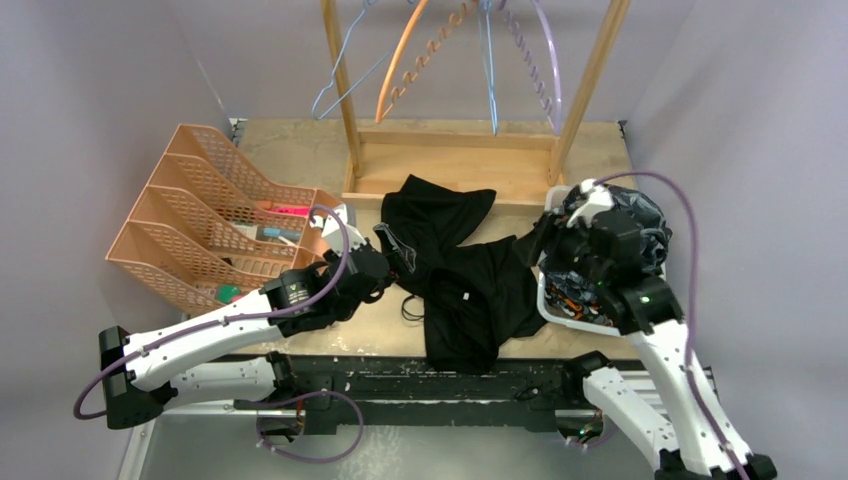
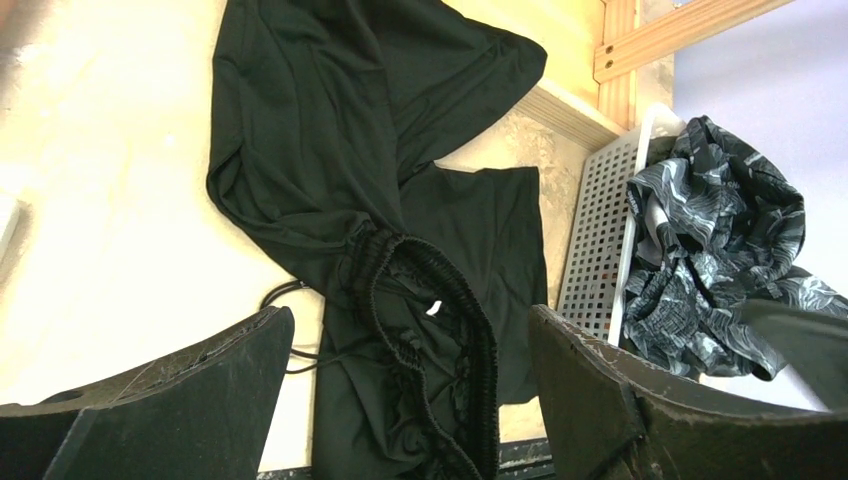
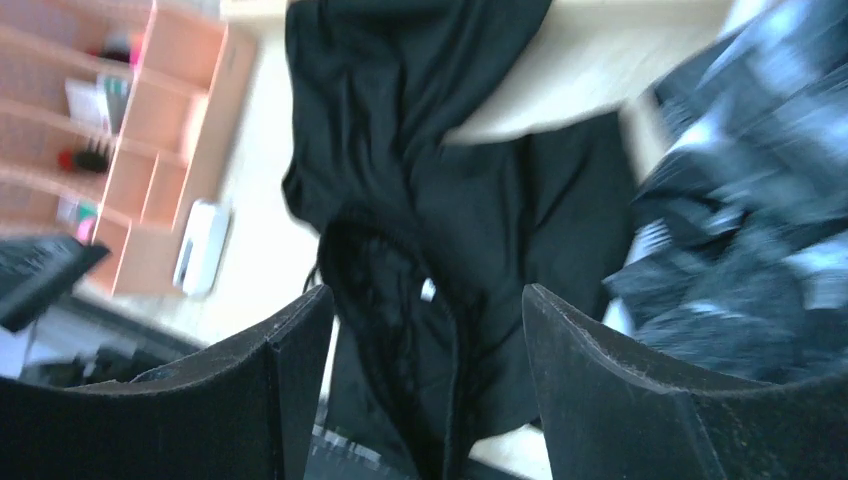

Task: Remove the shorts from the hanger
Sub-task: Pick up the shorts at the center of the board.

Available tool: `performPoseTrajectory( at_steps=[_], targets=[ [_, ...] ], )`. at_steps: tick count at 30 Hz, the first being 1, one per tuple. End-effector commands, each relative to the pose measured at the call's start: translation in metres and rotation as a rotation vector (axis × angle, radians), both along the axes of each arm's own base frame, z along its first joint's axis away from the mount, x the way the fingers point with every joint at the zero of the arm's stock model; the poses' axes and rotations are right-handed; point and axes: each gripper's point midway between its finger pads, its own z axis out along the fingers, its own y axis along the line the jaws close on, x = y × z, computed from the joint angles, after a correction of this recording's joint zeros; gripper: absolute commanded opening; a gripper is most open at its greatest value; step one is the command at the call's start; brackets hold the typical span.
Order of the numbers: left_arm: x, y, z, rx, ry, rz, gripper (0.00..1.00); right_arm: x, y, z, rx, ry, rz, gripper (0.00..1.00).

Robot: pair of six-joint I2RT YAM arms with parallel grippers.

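I look down on a pale, mottled table [image 1: 290, 150]. At its far edge stands a rack [image 1: 455, 170] of light, square-cut wood, with a flat base board and two slanting posts. Thin hangers [image 1: 490, 70] dangle between the posts: blue wire, smooth orange, one twisted like rope.

The black shorts [image 1: 460, 280] lie off the hangers, crumpled on the table between my two arms. They are soft, matte cloth in loose folds, and one leg is draped over the rack's base board. The left wrist view shows the gathered, ribbed waistband and a thin drawcord loop.

On the left sits an orange tray [image 1: 190, 220] of stepped plastic mesh. On the right is a white basket [image 2: 595, 230] with gridded walls, and grey camo shorts [image 2: 710, 250] are heaped inside it, slick and rumpled.

The left gripper [image 2: 405, 330] hangs over the waistband with its jaws spread wide and gripping nothing. The right gripper [image 3: 425, 295] is above the middle of the basket's left edge. Its view is blurred, but the jaws are parted, with only the black cloth beyond them.
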Motion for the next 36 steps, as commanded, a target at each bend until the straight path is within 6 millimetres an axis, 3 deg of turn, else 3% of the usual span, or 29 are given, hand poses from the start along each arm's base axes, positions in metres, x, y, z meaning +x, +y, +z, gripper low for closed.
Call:
performPoseTrajectory(
  at_steps=[1, 4, 7, 11, 15, 18, 22, 30, 34, 36],
  targets=[
    [0.004, 0.01, 0.007, -0.028, -0.021, 0.062, 0.86, -0.015, 0.06, -0.055, 0.243, 0.175, 0.233, 0.7],
    [0.005, 0.019, 0.011, -0.034, -0.037, 0.088, 0.85, -0.02, 0.069, -0.086, 0.252, 0.238, 0.248, 0.71],
    [0.005, 0.029, 0.014, -0.031, -0.049, 0.114, 0.85, -0.022, 0.072, -0.113, 0.122, 0.295, 0.229, 0.77],
    [0.004, 0.039, 0.016, -0.036, -0.063, 0.147, 0.85, -0.035, 0.106, -0.145, 0.005, 0.373, 0.287, 0.78],
    [0.004, 0.045, 0.021, -0.043, -0.07, 0.158, 0.85, -0.04, 0.144, -0.163, -0.063, 0.374, 0.286, 0.82],
    [0.002, 0.052, 0.023, -0.036, -0.07, 0.174, 0.85, -0.04, 0.157, -0.169, -0.141, 0.354, 0.248, 0.84],
    [0.0, 0.063, 0.023, -0.033, -0.077, 0.195, 0.85, -0.04, 0.156, -0.167, -0.23, 0.293, 0.161, 0.85],
    [-0.001, 0.071, 0.025, -0.039, -0.089, 0.218, 0.85, -0.032, 0.13, -0.155, -0.343, 0.206, 0.001, 0.86],
    [0.0, 0.068, 0.026, -0.037, -0.088, 0.211, 0.85, -0.036, 0.122, -0.179, -0.424, 0.247, 0.006, 0.98],
    [0.0, 0.067, 0.025, -0.031, -0.084, 0.206, 0.85, -0.035, 0.129, -0.187, -0.433, 0.25, 0.058, 0.99]
  ],
)
